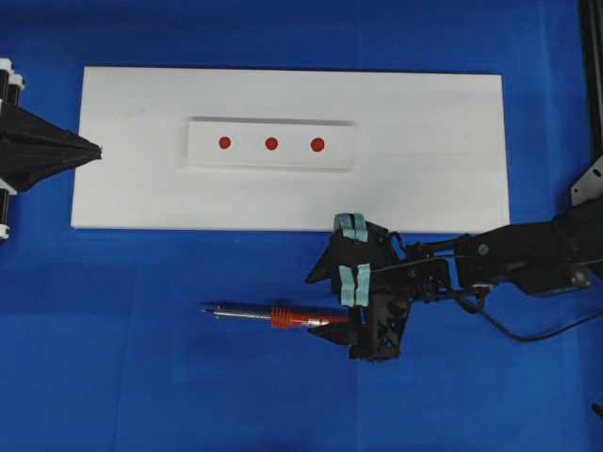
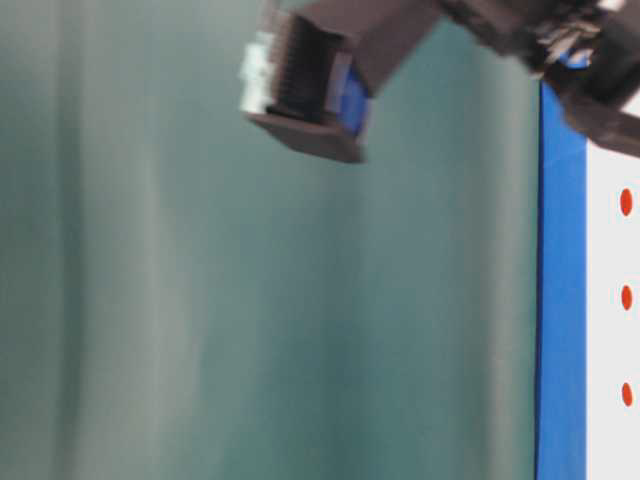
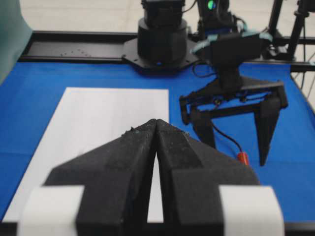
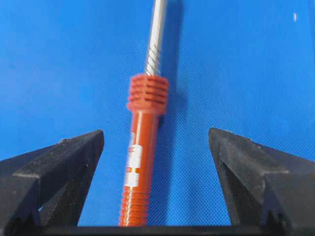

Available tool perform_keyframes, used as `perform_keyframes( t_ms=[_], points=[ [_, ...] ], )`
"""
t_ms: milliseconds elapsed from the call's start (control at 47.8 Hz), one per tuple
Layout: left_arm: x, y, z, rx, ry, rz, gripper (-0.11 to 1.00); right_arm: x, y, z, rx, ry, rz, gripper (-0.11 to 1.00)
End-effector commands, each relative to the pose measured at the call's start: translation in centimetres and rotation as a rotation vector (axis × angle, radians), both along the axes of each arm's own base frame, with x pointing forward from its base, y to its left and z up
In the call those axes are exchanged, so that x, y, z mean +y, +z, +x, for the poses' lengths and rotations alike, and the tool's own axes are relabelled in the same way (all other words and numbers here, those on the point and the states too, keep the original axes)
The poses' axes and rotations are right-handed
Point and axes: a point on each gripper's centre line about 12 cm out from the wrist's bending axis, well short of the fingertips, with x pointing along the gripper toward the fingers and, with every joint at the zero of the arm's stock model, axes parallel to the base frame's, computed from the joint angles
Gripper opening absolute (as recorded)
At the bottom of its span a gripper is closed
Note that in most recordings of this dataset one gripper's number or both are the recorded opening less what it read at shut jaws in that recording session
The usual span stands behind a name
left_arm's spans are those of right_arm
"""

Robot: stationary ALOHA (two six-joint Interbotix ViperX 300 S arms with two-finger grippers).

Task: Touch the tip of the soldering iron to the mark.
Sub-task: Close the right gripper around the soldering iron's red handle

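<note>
The right hand (image 4: 156, 184) is gaping wide astride the soldering iron (image 4: 142, 162), gripping nothing; the left hand (image 3: 156, 129) is sitting closed, empty.

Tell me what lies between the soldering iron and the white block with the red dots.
Overhead: between the soldering iron and the block lie only bare blue cloth and the near strip of the white board; nothing else sits there.

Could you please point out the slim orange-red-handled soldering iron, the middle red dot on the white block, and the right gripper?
soldering iron (image 4: 142, 162): right wrist view, on the orange-red handle.
mark (image 1: 271, 143): overhead view, centre of the middle red dot.
right gripper (image 4: 156, 184): right wrist view, midway between the open black fingertips.
</note>
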Motion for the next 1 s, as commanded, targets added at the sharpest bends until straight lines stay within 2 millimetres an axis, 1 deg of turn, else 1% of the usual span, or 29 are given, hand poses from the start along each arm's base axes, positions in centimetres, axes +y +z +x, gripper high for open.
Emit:
perform_keyframes(
  t_ms=[0, 272, 419, 565, 628, 670, 733, 774, 858, 900, 984],
  points=[
    [0.0, 0.5, 0.1, -0.02, -0.002, 0.0, 0.0, 0.3, 0.4, 0.7, -0.036, -0.014, 0.015, 0.77],
    [0.0, 0.6, 0.1, -0.021, 0.0, 0.0, 0.0, 1.2, -1.6, 1.6, -0.047, -0.029, 0.022, 0.77],
    [0.1, 0.5, 0.1, -0.02, 0.006, 0.0, 0.0, 1.2, -2.8, 1.7, -0.041, -0.05, 0.024, 0.77],
    [0.1, 0.4, 0.1, -0.017, 0.006, 0.0, 0.0, 1.3, -3.0, 1.9, -0.062, -0.057, 0.021, 0.74],
    [0.1, 0.4, 0.1, -0.018, 0.006, 0.0, 0.0, 1.4, -3.0, 1.8, -0.061, -0.049, 0.014, 0.68],
    [0.1, 0.3, 0.1, -0.015, 0.007, 0.002, 0.0, 1.4, -3.0, 1.7, -0.062, -0.045, 0.011, 0.6],
    [0.1, 0.3, 0.1, -0.015, 0.006, 0.0, 0.0, 1.4, -3.1, 1.6, -0.058, -0.038, 0.001, 0.44],
    [0.1, 0.4, 0.0, -0.017, 0.006, 0.0, 0.0, 1.4, -3.2, 1.5, -0.055, -0.034, -0.004, 0.3],
    [0.1, 0.3, 0.1, -0.015, 0.008, 0.0, 0.0, 1.5, -3.2, 1.5, -0.055, -0.027, -0.011, 0.11],
    [0.2, 0.4, 0.0, -0.017, 0.009, 0.0, 0.0, 1.5, -3.2, 1.5, -0.055, -0.026, -0.012, 0.07],
    [0.2, 0.4, 0.0, -0.017, 0.011, 0.0, 0.0, 1.4, -3.2, 1.5, -0.053, -0.024, -0.014, 0.07]
  ],
)
